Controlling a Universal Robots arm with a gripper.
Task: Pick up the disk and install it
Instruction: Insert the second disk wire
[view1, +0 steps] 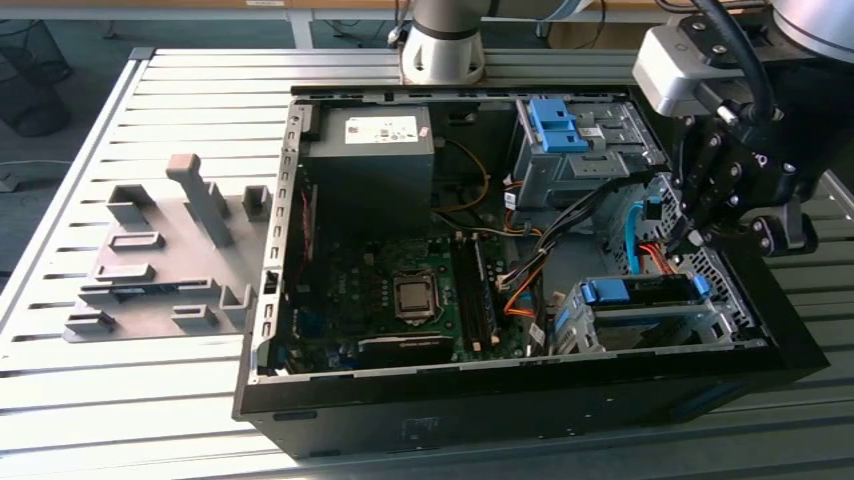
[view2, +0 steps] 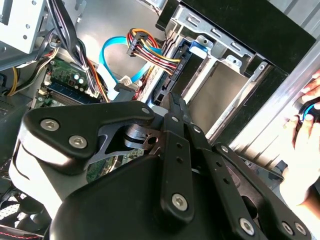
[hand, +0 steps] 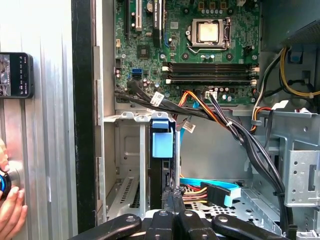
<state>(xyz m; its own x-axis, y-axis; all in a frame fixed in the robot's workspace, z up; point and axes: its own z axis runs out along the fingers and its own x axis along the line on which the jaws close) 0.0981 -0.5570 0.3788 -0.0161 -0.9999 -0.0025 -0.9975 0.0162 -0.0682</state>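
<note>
**Entry: disk seated in the drive cage, gripper closed above it**

From the exterior view's left: grey slotted holding fixture (view1: 160, 260) on the slatted tabletop (view1: 80, 400), its slots vacant, so I judge it the disk's pick-up stand. Next, the open computer case (view1: 534, 400), laid on its side so the bays face up to me. Inside: power supply (view1: 371, 160), motherboard (view1: 400, 290), a bare blue bracket (view1: 558, 125) in the far cage. The disk (view1: 654, 290) stands on edge in the near drive cage (view1: 654, 325), blue rails in the cage's guides. My gripper (view1: 694, 240) is just above it, fingers together and holding nothing. In the first wrist view my gripper (hand: 171, 195) sits by the disk's (hand: 162, 140) end, which I read as pressing it home.
</note>
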